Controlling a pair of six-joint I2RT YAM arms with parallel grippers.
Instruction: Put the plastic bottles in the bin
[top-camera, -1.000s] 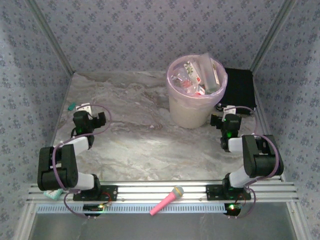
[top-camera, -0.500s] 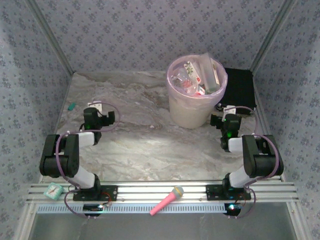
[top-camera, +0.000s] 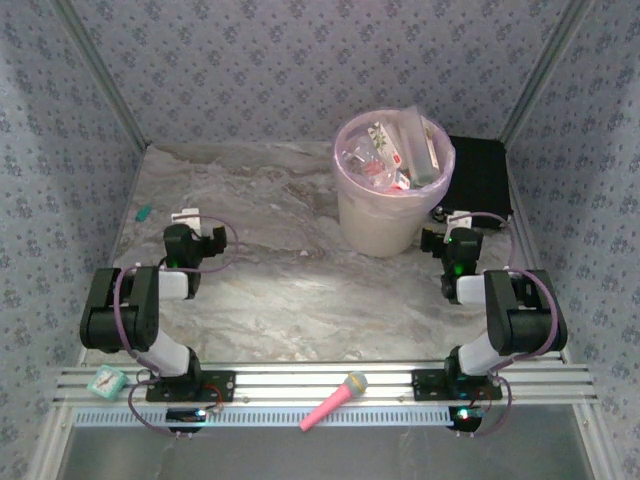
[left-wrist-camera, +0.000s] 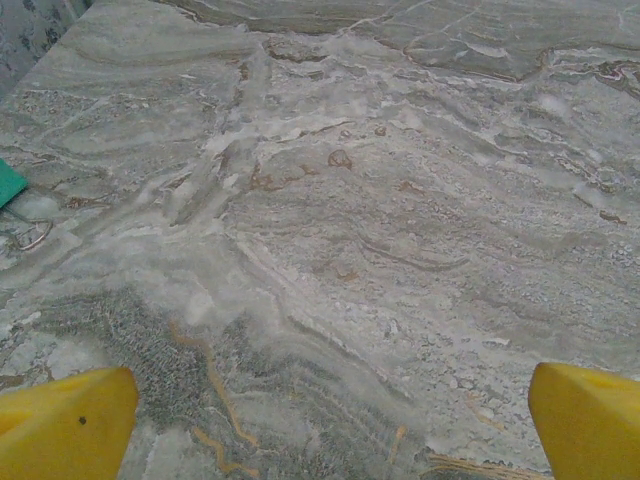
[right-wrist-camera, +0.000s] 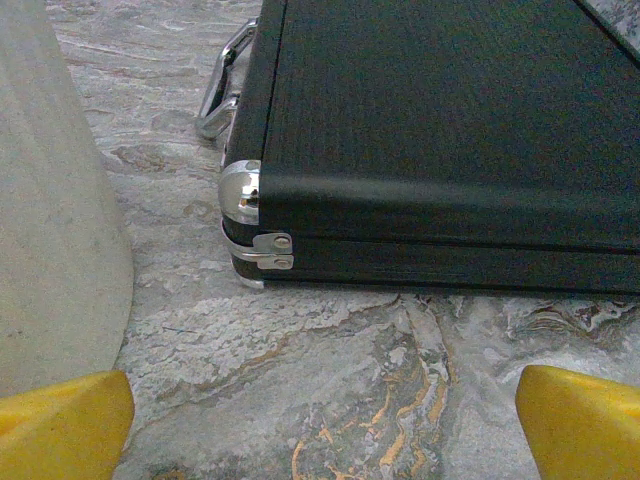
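Walls papered in a grey-blue floral print; grey marbled worktop.

Top view: bin stands a little right of centre, pink liner over its rim. The bottles lie piled inside it, reaching the rim. Black case sits just right of the bin. Left fingers spread over bare worktop at the left, a small green scrap near them. Right fingers spread, low beside the bin's base. Pink toy microphone and teal clock rest on the near rail.

Left wrist view: 2 yellow fingertips wide apart, nothing between them; marble below, green scrap at the left edge.

Right wrist view: 2 yellow fingertips wide apart, empty. Bin wall at left, black case ahead, gap between them.
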